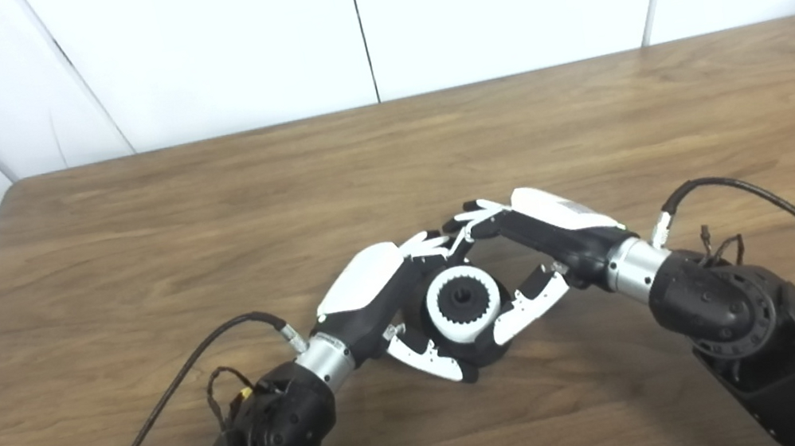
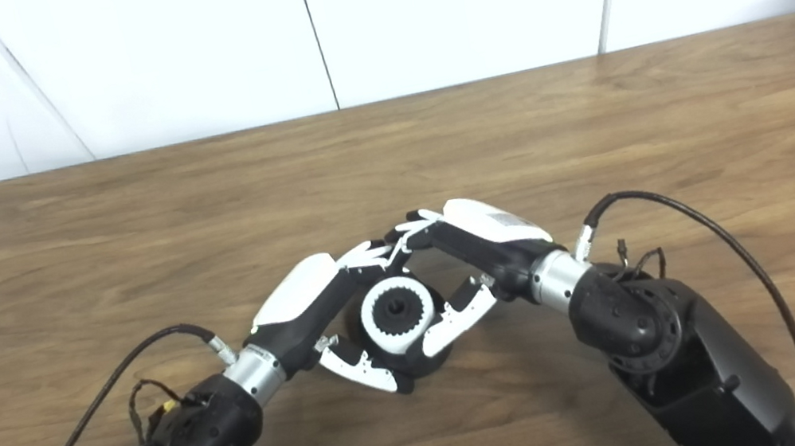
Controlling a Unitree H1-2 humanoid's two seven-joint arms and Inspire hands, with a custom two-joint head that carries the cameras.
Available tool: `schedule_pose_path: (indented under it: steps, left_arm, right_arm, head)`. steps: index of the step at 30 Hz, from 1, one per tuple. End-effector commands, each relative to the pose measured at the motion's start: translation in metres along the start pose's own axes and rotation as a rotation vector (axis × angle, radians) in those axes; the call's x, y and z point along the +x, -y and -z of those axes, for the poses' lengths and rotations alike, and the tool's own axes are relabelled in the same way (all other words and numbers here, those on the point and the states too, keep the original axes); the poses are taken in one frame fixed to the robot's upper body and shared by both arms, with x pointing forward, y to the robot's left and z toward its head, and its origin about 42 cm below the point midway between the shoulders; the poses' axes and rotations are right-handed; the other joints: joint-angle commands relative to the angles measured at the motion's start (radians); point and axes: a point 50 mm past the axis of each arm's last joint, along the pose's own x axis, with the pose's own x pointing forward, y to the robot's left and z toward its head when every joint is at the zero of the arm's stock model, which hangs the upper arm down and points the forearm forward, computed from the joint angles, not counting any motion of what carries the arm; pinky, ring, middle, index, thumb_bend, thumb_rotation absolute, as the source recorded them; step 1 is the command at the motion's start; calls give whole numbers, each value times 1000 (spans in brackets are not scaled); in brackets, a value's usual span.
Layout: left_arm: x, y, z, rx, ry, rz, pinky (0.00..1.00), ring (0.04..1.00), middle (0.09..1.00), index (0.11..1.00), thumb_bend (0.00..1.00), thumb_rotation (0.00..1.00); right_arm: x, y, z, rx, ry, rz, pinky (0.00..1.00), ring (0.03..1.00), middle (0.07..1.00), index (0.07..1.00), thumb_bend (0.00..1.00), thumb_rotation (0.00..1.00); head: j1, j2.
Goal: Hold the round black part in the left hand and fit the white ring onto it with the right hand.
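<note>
Left eye view shows a wooden desk (image 1: 125, 236) with both arms meeting at its near middle. The left robot hand (image 1: 378, 299) cups the round black part (image 1: 476, 347) from the left, fingers closed around it. The right robot hand (image 1: 531, 249) reaches in from the right, its fingers and thumb open around the white ring (image 1: 464, 305), which sits on the part's top face around a toothed black hub. Fitting looks nearly done; next, I judge, comes pressing the ring level, then releasing.
</note>
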Motion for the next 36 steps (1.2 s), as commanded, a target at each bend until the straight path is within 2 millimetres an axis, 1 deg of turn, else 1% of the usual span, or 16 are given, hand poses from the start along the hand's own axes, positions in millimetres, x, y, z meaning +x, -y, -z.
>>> schedule_pose_path:
  steps: [1,7,13,17,20,25,31,36]
  left_arm:
    - [0,-12,-1,21,6,-20,841,977,909,625,847,188]
    - [0,-11,0,24,0,-18,839,977,909,626,848,198]
    - [-1,-12,3,16,-2,-17,846,975,909,653,861,194]
    - [-1,-17,3,7,-25,-2,862,976,915,708,913,169]
    - [-1,-20,4,5,-34,17,876,982,922,747,946,194]
    - [-2,-26,6,19,-50,43,880,983,928,823,995,238]
    - [-3,-33,9,-2,-70,73,906,997,945,902,1000,249]
    - [-7,-42,11,-58,-97,116,943,1000,986,984,1000,263]
  right_arm:
    - [1,11,-7,-27,47,29,986,1000,923,808,1000,353]
    - [0,15,-7,-15,45,45,997,1000,943,840,1000,403]
    - [-3,21,-4,16,40,66,973,1000,951,839,1000,407]
    - [-3,24,0,5,29,82,977,1000,967,839,1000,423]
    - [-2,26,0,-6,22,87,998,1000,991,848,1000,447]
    - [0,28,3,6,19,105,1000,1000,992,841,1000,423]
    - [1,32,8,18,14,124,1000,1000,984,841,1000,420]
    - [-1,36,11,21,9,138,1000,1000,984,846,1000,422]
  head:
    - [1,0]
    - [0,-1]
    - [2,-2]
    - [5,-3]
    - [6,-5]
    - [3,-13]
    - [-1,-16]
    - [-1,-19]
